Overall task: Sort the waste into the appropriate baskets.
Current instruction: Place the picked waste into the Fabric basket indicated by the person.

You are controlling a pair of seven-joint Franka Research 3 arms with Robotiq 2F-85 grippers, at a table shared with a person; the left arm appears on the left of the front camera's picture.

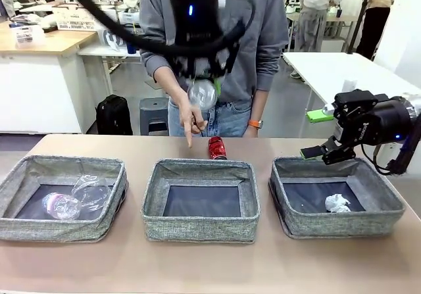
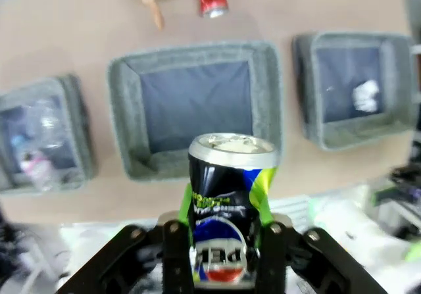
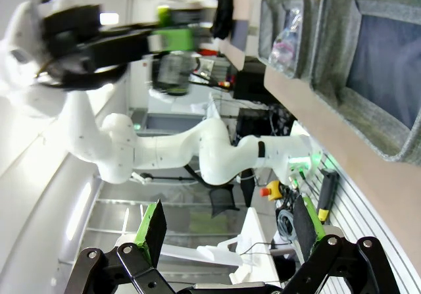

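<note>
While left jaws clamp dented printed can [image 2: 227,205] | right jaws apart — woven middle basket [image 2: 197,106] below

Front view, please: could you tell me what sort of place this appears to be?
Probably a robotics lab: white work tables stand behind the person, and three grey woven fabric baskets sit on a tan table.

Across my tan worktop [image 1: 210,268] I see a person in a grey sweatshirt [image 1: 263,24] wearing an orange wristband [image 1: 255,123]. Behind stand a black backpack [image 1: 114,115] and a grey stool [image 1: 153,113].
</note>
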